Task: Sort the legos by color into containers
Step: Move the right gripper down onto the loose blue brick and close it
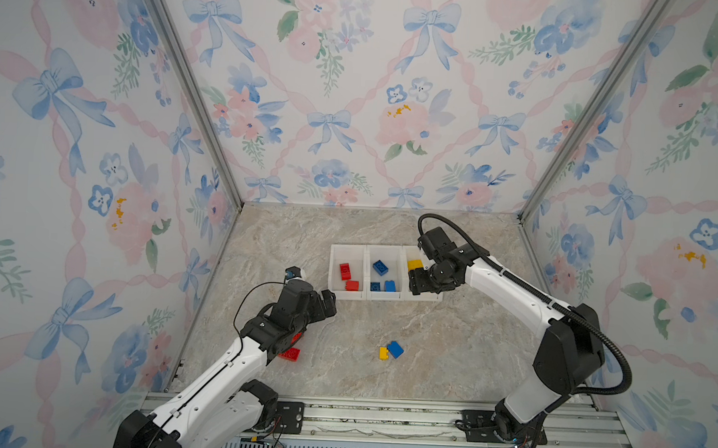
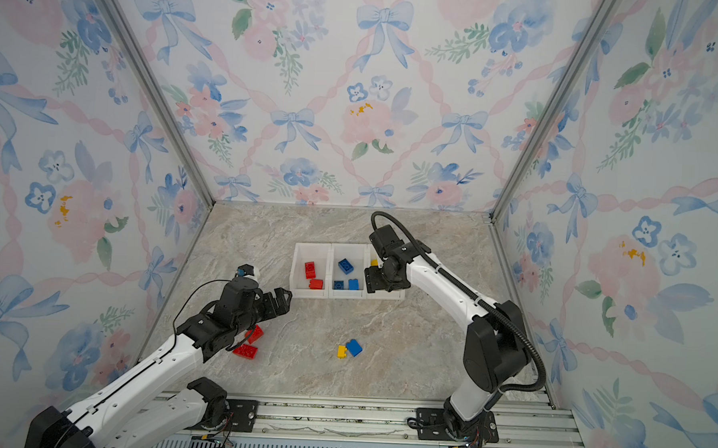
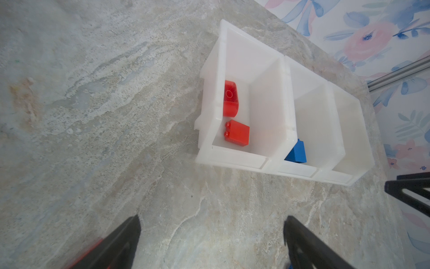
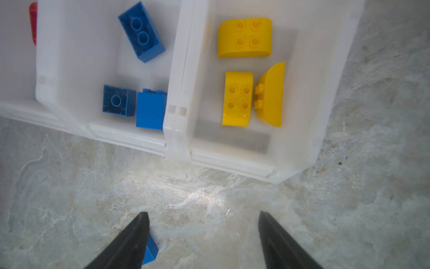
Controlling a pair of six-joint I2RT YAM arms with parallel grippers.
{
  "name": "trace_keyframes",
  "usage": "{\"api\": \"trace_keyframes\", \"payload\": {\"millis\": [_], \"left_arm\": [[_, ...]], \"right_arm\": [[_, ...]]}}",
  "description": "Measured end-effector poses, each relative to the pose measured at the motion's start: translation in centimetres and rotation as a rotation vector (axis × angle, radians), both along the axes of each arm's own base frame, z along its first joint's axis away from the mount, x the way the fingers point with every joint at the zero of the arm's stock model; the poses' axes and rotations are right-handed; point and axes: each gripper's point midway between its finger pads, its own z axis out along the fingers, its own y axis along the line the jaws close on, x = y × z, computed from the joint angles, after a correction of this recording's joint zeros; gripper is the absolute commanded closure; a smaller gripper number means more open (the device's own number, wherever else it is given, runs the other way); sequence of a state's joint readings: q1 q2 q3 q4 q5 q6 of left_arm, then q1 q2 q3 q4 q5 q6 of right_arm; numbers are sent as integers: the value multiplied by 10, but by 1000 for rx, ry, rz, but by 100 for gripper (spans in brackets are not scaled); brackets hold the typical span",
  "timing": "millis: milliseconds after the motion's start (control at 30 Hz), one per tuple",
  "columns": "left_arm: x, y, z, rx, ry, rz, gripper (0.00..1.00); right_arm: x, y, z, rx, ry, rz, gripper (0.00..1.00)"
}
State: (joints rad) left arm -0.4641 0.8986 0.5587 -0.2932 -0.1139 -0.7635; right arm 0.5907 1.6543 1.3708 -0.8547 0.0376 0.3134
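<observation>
Three rounded yellow plastic bricks (image 4: 244, 37) share one white bin (image 4: 323, 69) by colour; right gripper (image 4: 203, 213), seemingly just above, and left gripper (image 3: 212, 217) both gape empty.

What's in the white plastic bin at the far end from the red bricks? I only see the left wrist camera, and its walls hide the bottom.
Observer: The right wrist view shows three yellow rounded studded plastic bricks in that end white plastic bin.
Operator: I see one blue plastic brick in the middle white plastic bin. Only one?
Observer: No, the right wrist view shows three blue studded plastic bricks there.
Operator: Any yellow ones left out?
Observer: Yes, in both top views one small yellow plastic brick lies on the marbled tabletop, right beside a loose blue brick.
</observation>
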Motion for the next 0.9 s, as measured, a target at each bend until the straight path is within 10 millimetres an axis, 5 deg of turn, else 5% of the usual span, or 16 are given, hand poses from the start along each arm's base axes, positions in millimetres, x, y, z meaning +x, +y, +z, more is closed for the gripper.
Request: {"api": "trace_keyframes", "payload": {"millis": [467,900], "left_arm": [[0,-1,-4,3,12,-4,2],[0,-1,-4,3,15,-7,2]], "right_arm": [[-95,31,-48,-62,81,249,21],[-133,59,-64,-59,86,405,27]]}}
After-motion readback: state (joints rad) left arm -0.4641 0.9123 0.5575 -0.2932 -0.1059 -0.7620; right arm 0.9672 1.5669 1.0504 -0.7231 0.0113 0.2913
